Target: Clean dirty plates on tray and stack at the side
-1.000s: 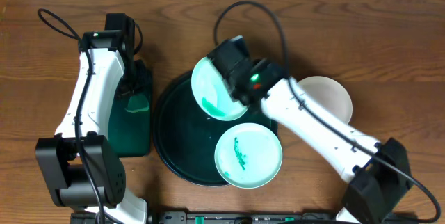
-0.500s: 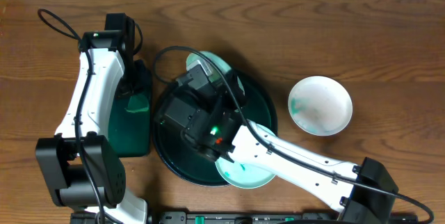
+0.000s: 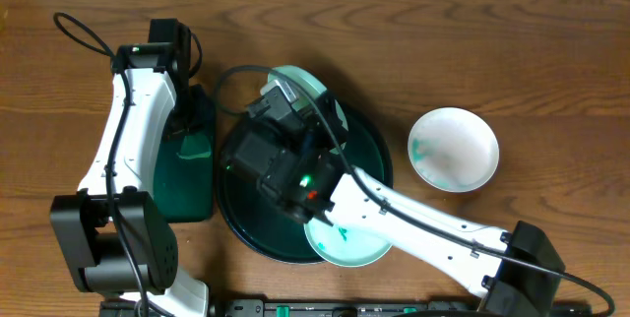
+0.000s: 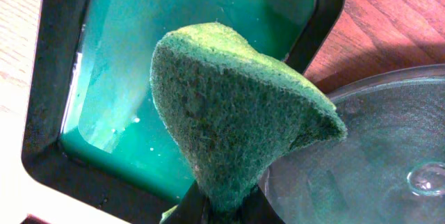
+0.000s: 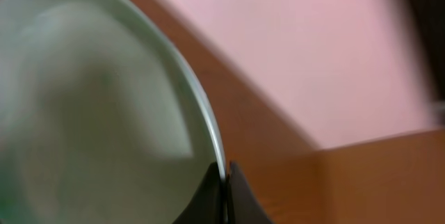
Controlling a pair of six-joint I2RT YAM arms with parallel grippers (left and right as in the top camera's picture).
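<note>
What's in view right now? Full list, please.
large round dark green-black tray: 1, table centre.
pale mint round plates: 2. One is gripped by its rim in the right pincer, at the round tray's far edge. The other is green-smeared, on the tray's near edge, partly under the right arm.
white round plate: 1, green-smeared, on bare wood right of the round tray.
rectangular dark green tray: 1, left of the round tray, holds green liquid.
green sponge: 1, in the left pincer, over the rectangular tray.
brown wood-grain table: 1.
left arm, left pincer: white and black.
right arm, right pincer: white and black.
</note>
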